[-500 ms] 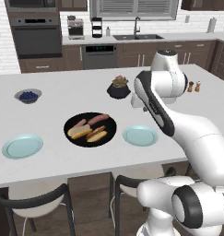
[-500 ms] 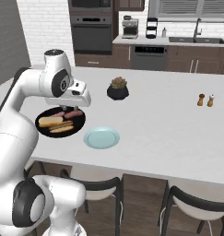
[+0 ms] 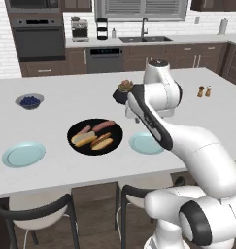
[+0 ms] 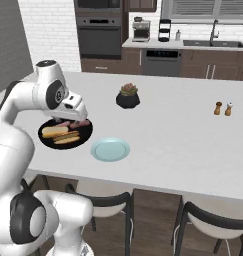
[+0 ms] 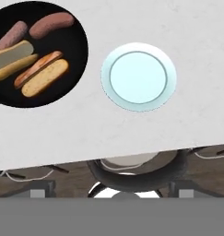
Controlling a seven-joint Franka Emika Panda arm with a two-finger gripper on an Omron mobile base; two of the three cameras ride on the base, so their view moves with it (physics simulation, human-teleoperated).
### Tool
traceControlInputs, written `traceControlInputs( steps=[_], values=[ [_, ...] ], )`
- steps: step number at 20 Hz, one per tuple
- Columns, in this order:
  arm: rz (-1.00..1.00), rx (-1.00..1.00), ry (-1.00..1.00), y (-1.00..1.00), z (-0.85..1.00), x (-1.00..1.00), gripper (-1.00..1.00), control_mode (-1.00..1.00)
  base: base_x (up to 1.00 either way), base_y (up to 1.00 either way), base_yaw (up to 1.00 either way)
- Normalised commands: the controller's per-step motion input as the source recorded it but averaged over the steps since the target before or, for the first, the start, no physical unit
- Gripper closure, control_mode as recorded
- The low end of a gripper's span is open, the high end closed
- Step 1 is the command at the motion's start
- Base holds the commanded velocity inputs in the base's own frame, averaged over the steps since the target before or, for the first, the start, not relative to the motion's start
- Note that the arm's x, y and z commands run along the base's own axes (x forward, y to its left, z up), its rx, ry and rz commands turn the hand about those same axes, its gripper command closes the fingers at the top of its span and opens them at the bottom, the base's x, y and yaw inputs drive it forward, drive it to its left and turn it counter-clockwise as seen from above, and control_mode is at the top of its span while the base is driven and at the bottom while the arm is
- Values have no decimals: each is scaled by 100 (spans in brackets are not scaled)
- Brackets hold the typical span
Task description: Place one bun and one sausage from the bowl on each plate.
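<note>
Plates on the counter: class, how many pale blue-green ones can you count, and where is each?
2. One plate lies near the counter's front edge, left of the black bowl; the other plate lies right of the bowl, partly behind the arm. Both are empty.

The bowl (image 5: 37,53) (black) is cut off by the frame edge.

A: Soft, even light is covering the white counter (image 3: 66,160) in both base views, with no hard glare showing anywhere.

B: Shadows are staying faint; only a thin dark rim is sitting under the bowl (image 3: 75,146) at centre frame.

A: Everything is looking slightly soft and low in detail, like a coarse render. The upper left of the right base view is falling off into flat grey.

B: In the hand view, the plate (image 5: 138,77) is glowing pale at its rim, and the lower part, under the counter edge, is sitting darker.
</note>
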Motion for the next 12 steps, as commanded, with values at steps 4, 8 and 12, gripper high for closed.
traceControlInputs(
  steps=[4, 8, 12],
  values=[
    [-47, 0, 0, 100, -32, 56, -100, -100, 0, 0, 0],
    [-45, 2, 0, 81, -34, 72, -100, -100, 0, 0, 0],
    [-41, 15, 0, 35, -46, 64, -100, -100, 0, 0, 0]
  ],
)
